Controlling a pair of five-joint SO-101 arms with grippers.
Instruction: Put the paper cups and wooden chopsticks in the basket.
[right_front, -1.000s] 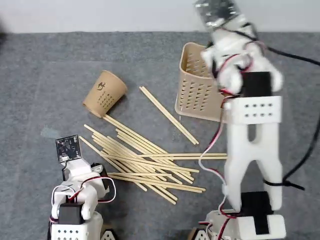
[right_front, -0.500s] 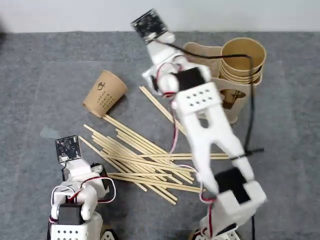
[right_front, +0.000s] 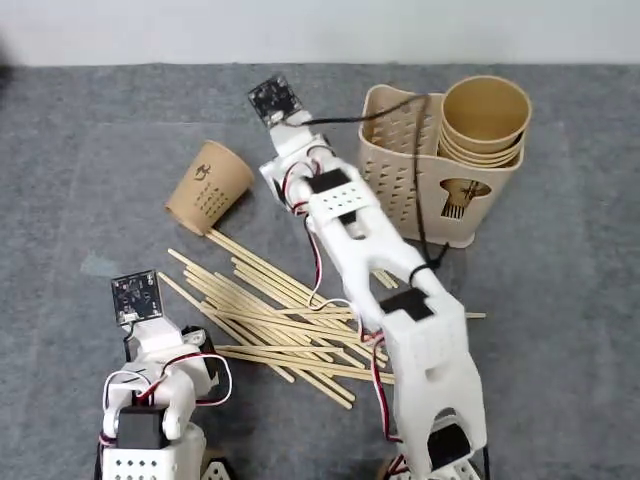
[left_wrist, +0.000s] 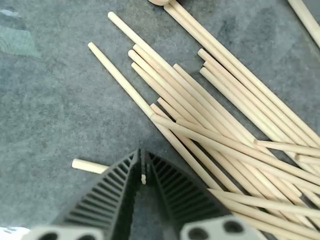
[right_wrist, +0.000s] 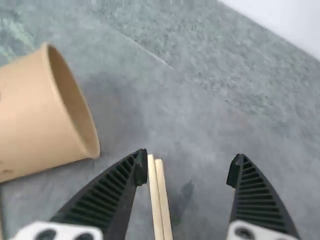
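The basket (right_front: 395, 165) stands at one o'clock on the tabletop (right_front: 100, 130), with a tipped paper cup (right_front: 208, 187) at its nine o'clock. The right pincer (right_wrist: 190, 167), spread wide, should straddle the tipped cup squarely before closing. The left pincer (left_wrist: 142, 172) is closed.

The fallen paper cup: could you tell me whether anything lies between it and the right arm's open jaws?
Nothing visible does: bare mat separates the cup from the nearer jaw of the right arm. Two chopsticks lie just inside that jaw.
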